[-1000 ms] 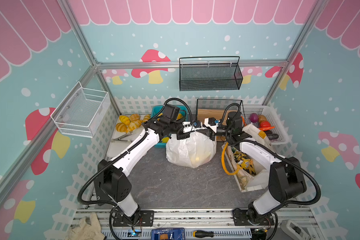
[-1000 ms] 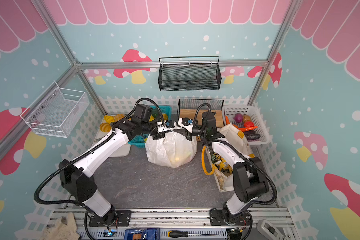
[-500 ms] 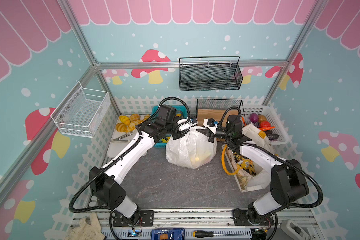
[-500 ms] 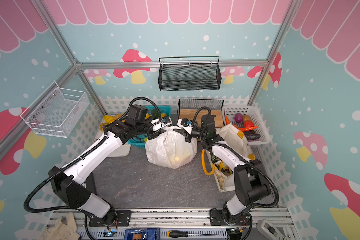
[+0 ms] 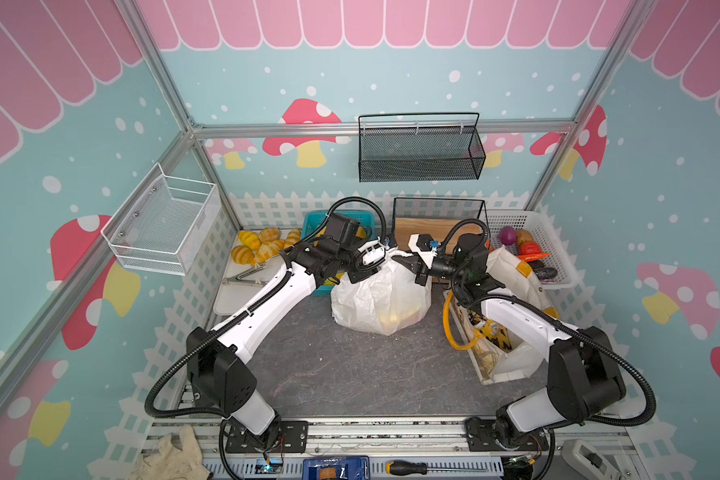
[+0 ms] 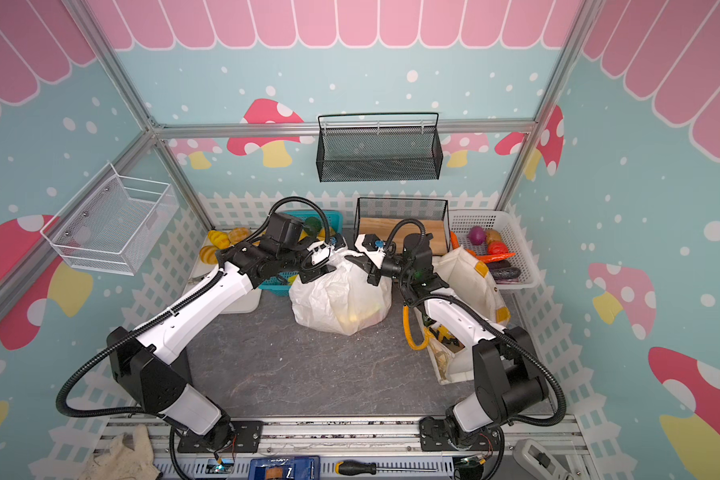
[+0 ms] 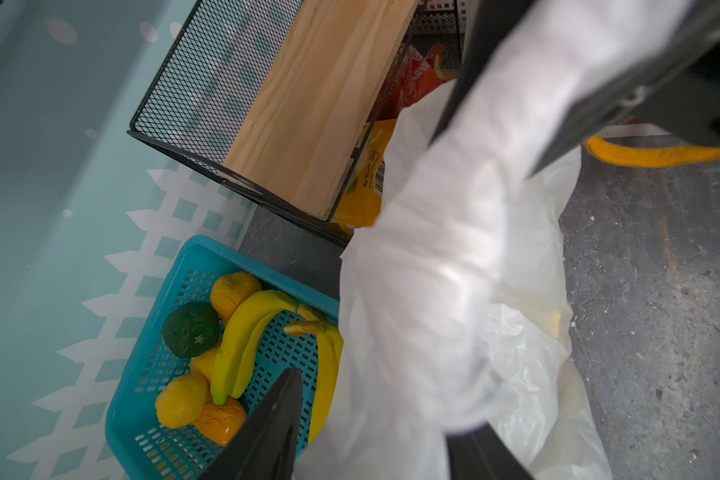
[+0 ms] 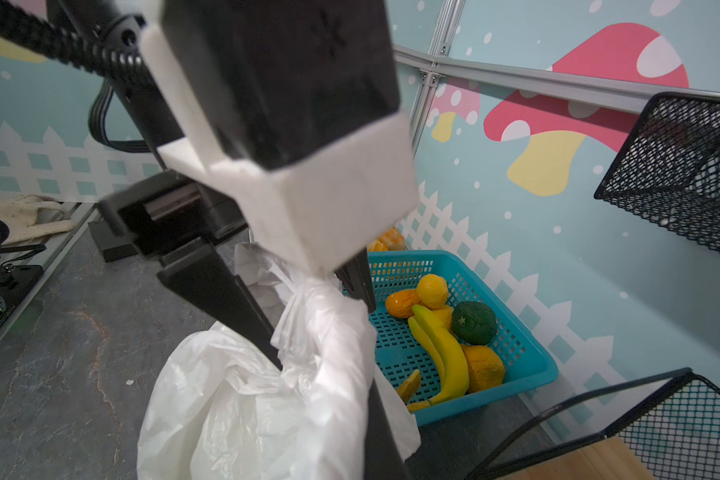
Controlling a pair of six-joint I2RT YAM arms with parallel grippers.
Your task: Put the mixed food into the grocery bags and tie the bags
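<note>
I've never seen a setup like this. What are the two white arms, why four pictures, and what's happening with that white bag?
They are two robot arms fixed at the edge of a grey table. Two pictures look down from overhead; two come from cameras on the arms' wrists, hence the tilted close-ups. Each arm ends in a gripper, a two-fingered clamp. The right gripper is shut on the twisted handle of the white plastic bag, with yellow food showing through its side. The left gripper is open at the bag's top. A canvas tote sits beside it, and a teal basket holds bananas and oranges.
</note>
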